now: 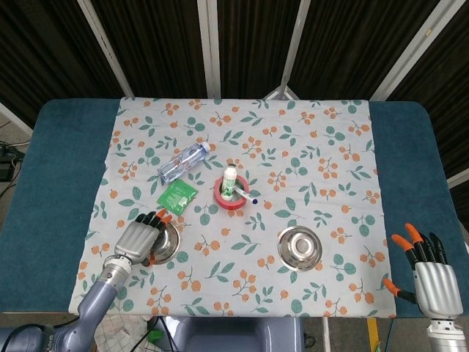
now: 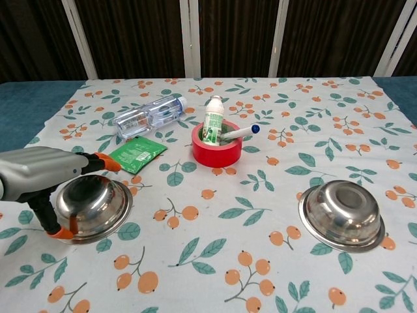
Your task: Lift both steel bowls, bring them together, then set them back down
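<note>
Two steel bowls lie upside down on the floral cloth. The left bowl is at the near left, the right bowl at the near right. My left hand straddles the left bowl's left side: fingers reach over its far rim, and the thumb tip sits at its near-left rim. The bowl still rests flat on the cloth. My right hand shows only in the head view, off the cloth at the near right, fingers spread and empty, well away from the right bowl.
A red tape roll holding a small white bottle and a marker stands mid-table. A plastic water bottle lies behind the left bowl, with a green packet just beyond the left hand's fingertips. Blue table top borders the cloth.
</note>
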Motion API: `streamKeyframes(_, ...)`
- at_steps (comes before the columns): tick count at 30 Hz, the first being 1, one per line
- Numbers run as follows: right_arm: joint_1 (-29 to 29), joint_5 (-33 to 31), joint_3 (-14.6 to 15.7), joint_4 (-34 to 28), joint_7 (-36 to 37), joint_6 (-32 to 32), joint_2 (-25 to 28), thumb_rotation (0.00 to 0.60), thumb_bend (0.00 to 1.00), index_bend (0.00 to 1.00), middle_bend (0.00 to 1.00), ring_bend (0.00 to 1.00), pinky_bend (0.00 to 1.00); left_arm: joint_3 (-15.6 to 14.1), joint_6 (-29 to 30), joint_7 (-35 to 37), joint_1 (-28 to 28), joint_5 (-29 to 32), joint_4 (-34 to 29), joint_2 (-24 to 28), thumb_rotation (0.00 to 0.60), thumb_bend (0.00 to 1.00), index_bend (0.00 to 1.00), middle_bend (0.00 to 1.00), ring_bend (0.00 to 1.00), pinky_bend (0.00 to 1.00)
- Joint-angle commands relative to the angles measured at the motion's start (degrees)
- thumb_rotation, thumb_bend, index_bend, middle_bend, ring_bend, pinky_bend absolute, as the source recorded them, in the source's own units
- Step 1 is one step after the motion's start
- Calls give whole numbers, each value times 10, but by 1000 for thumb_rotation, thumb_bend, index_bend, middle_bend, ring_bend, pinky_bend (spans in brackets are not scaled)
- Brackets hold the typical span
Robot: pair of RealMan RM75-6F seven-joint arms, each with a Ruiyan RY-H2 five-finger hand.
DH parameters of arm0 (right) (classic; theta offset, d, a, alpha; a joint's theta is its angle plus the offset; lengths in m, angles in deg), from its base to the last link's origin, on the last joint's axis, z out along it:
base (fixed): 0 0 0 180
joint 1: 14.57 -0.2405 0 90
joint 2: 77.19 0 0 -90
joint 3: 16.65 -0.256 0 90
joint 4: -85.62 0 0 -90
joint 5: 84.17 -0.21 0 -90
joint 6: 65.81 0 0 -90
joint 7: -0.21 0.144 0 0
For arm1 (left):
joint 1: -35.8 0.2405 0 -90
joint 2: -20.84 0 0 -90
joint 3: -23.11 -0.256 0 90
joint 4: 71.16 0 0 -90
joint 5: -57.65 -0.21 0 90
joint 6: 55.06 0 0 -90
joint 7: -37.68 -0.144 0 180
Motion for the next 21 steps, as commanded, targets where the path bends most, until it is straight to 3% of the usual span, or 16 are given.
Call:
streamKeyframes(1, 0, -3, -1, 0, 1, 0, 0, 600, 131, 233, 84, 115, 0, -3, 4, 0, -4, 2, 6, -5, 600, 0, 110, 18, 101, 184)
streamKeyframes(7, 0, -3, -2, 0, 3, -1, 0, 600, 132, 234, 85, 115, 0, -8, 7, 3, -11, 1, 11, -16, 600, 0, 112, 51, 110, 189)
streamKeyframes(21, 0, -8, -3, -2, 7, 2, 1, 600, 131, 234, 84, 115, 0, -19, 20, 15, -19, -1, 28, -26, 600, 0, 169, 195, 222, 307)
